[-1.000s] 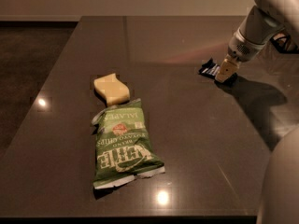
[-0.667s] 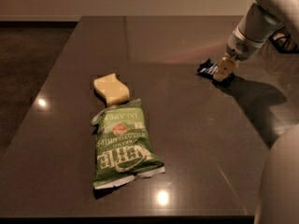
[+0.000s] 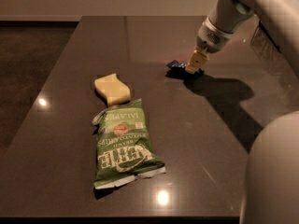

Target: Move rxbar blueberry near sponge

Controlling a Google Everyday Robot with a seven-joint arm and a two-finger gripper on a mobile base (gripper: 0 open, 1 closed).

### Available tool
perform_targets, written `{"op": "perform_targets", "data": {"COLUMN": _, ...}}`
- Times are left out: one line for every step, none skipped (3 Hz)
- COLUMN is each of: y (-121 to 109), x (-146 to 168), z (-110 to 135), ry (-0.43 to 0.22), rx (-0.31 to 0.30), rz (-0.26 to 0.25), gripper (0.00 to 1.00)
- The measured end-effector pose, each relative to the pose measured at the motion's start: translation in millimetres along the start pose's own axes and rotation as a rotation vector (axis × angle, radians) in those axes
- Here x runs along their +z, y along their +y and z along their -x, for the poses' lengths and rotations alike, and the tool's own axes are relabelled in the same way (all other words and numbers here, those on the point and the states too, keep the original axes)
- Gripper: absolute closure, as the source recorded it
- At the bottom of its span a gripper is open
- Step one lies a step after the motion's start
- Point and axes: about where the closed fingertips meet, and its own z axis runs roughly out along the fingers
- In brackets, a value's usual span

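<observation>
The rxbar blueberry (image 3: 176, 65) is a small dark blue wrapped bar; only its left end shows, sticking out from under my gripper at the middle right of the dark table (image 3: 210, 139). My gripper (image 3: 194, 68) comes down from the upper right and is shut on the bar, holding it at or just above the table top. The sponge (image 3: 112, 88), a pale yellow foam block with wavy sides, lies well to the left of the bar and a little nearer the camera.
A large green chip bag (image 3: 124, 143) lies just in front of the sponge, touching it. The robot's white arm (image 3: 261, 13) and body (image 3: 275, 171) fill the right side. The table's left edge borders a dark floor.
My gripper has moved left across the table with the blue bar in it, closer to the sponge. The sponge and chip bag have not moved.
</observation>
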Motion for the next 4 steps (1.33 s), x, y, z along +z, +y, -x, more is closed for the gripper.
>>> {"op": "perform_targets", "data": {"y": 21.5, "x": 14.7, "z": 48.4, "ry": -0.035, "rx": -0.098, "rz": 0.057, "gripper": 1.00}}
{"op": "perform_targets", "data": {"y": 44.4, "x": 27.4, "z": 88.7, "ry": -0.067, "rx": -0.204, "rz": 0.095, "gripper": 1.00}}
{"op": "perform_targets", "data": {"y": 64.8, "x": 37.7, "z": 117.8, "ry": -0.086, "rx": -0.299, "rz": 0.109, "gripper": 0.82}}
{"op": "perform_targets", "data": {"y": 78.5, "x": 43.9, "z": 129.8, "ry": -0.097, "rx": -0.356, "rz": 0.120, "gripper": 0.59}}
